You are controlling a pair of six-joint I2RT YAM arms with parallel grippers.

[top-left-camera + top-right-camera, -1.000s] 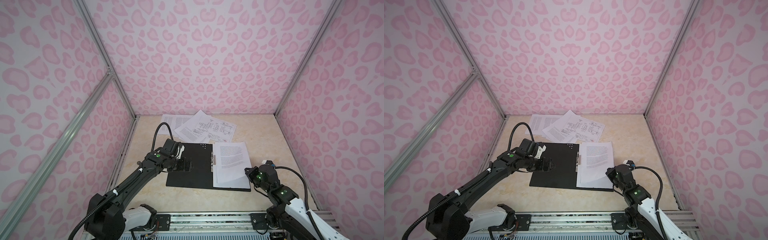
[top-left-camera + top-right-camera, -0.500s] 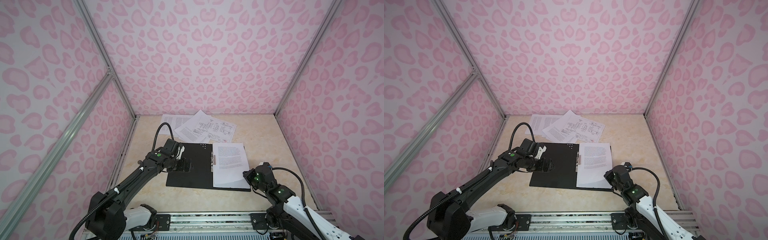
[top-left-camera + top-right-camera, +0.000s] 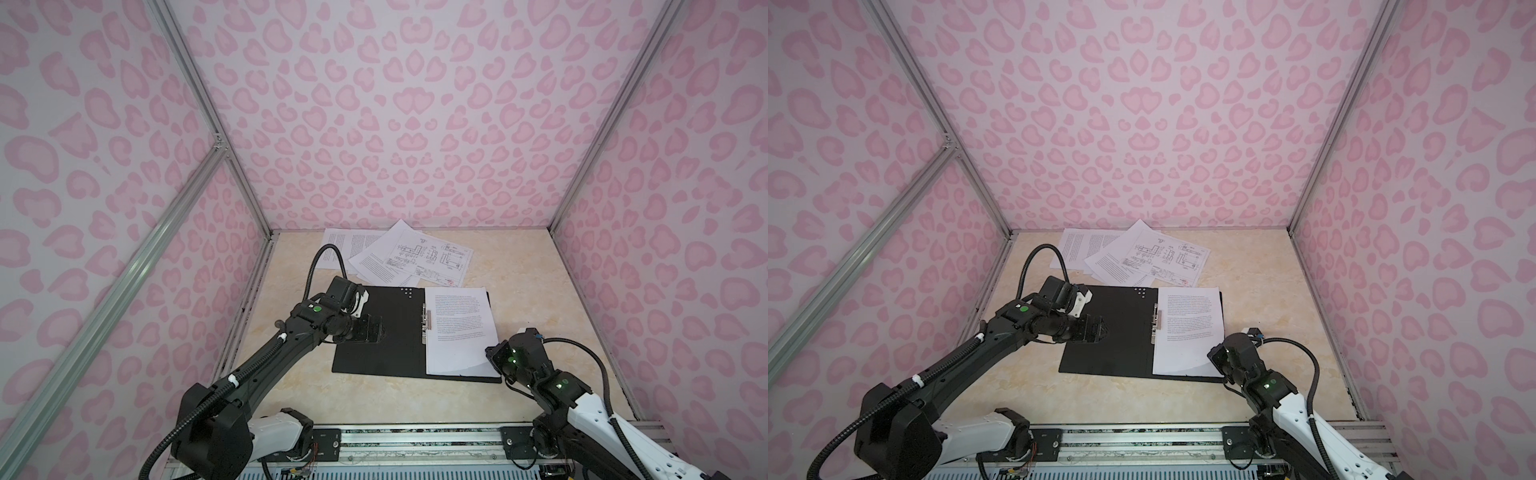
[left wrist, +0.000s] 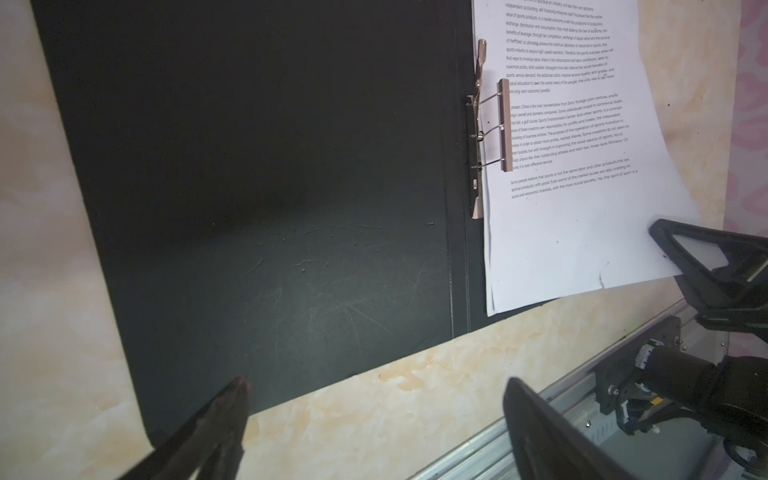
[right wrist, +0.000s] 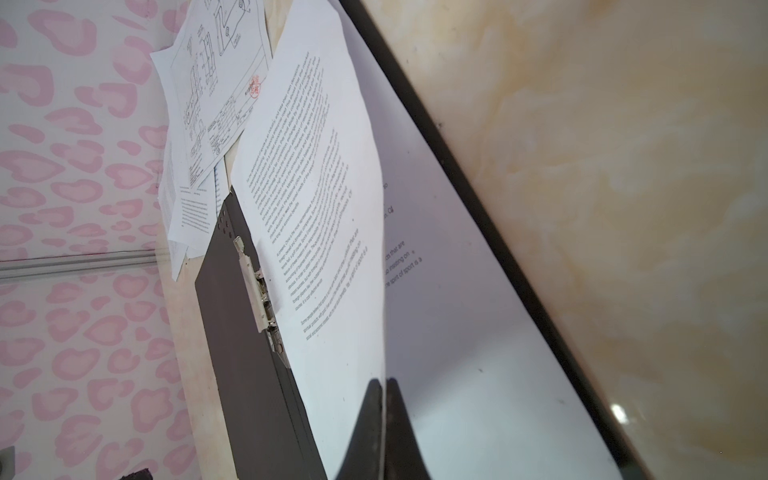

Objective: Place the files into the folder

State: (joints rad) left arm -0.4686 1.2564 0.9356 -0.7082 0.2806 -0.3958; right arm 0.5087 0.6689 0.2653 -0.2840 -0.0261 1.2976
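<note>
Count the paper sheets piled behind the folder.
3 visible: the rear text sheet at back left, the angled text sheet in the middle, the drawing sheet on the right. Others may hide beneath.

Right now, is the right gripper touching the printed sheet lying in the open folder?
Touching. The right wrist view shows the right gripper shut on the printed sheet, whose edge runs up between its fingertips.

Robot test cell, lab-style — pink heart-print panels (image 3: 395, 104) on aluminium struts (image 3: 218, 143), marble-look tabletop (image 3: 519, 291), mounting rail (image 3: 415, 444) along the front.
</note>
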